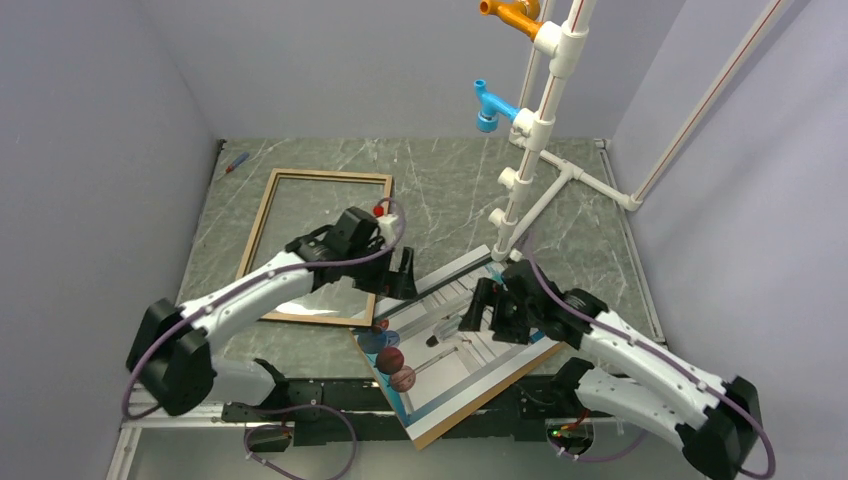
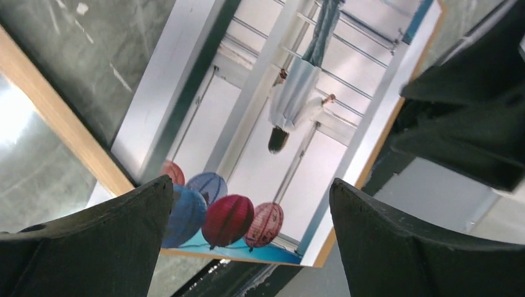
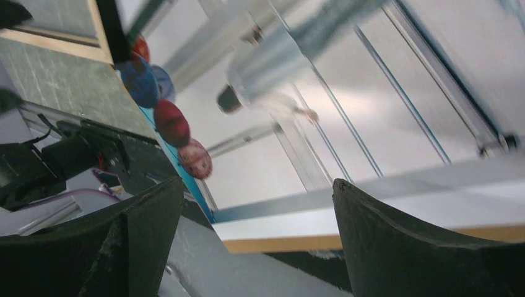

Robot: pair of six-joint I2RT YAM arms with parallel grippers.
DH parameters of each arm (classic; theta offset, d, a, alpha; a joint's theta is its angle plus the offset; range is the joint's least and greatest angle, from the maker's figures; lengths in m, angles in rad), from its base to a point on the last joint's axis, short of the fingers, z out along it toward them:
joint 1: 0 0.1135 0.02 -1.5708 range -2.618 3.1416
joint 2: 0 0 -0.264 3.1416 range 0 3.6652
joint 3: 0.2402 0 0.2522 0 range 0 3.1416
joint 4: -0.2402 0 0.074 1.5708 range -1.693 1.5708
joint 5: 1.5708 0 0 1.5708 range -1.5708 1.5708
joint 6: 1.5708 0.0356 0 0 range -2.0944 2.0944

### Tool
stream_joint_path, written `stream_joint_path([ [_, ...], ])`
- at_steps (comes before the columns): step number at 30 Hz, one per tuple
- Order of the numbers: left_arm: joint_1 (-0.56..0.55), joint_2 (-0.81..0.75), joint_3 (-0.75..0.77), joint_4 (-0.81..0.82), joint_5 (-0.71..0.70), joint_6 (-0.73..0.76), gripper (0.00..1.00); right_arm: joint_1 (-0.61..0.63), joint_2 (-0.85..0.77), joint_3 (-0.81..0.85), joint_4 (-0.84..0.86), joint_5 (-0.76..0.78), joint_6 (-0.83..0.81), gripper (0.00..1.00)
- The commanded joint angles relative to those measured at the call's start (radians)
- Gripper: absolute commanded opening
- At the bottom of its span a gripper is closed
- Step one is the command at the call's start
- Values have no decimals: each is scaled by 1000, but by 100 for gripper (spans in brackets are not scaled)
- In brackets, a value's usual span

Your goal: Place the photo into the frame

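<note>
We take the frame (image 1: 256, 225) as our landmark. It lies flat on the green marbled worktop (image 1: 440, 190), light wood face up. The photo (image 1: 455, 375) is outside it, just to its right and nearer the arm bases. It lies picture side up and turned at an angle to the frame's rails.

The corner of the photo with the red and blue spheres meets the frame's near right corner. We cannot tell whether it overlaps the rail or only lies against it. A brown backing board (image 1: 490, 394) sits under the photo, and its edge shows along the side farthest from the frame.

Our left hand (image 1: 397, 280) hangs over the frame's near right corner. In the left wrist view its fingers (image 2: 93, 247) are spread wide with nothing between them, and the photo (image 2: 266, 93) and a wooden rail of the frame (image 2: 62, 124) show through the gap.

Our right hand (image 1: 483, 312) is to the right of the frame, above the middle of the photo. It is also spread wide and grips nothing. The right wrist view shows the print (image 3: 371, 93) past its fingers (image 3: 421, 247).

Beyond the frame's right side stands a white pipe stand (image 1: 545, 130) with orange and blue fittings. A small red and blue pen-like tool (image 1: 236, 162) lies off the frame's far left corner.
</note>
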Motion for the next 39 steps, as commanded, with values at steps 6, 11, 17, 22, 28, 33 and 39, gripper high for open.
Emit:
stream_joint_path([
  [6,-114,254,177,10,-180,56,98,-6,-270,-135,-268,-55,193,91],
  [11,-122,350,218,6,-242,48,98,-6,-276,-143,-350,-42,195,91],
  [17,-122,458,261,-13,-285,39,98,-5,-203,-154,-368,-22,178,91],
  [22,-120,532,290,-32,-291,20,98,-6,-135,-170,-340,4,166,90],
  [28,-121,581,299,-46,-256,12,96,-11,-87,-167,-356,63,155,89],
  [33,-122,584,310,-64,-215,13,93,-42,-50,-216,-276,69,141,88],
  [39,-123,584,303,-58,-111,-6,89,-96,2,-237,-190,90,105,88],
])
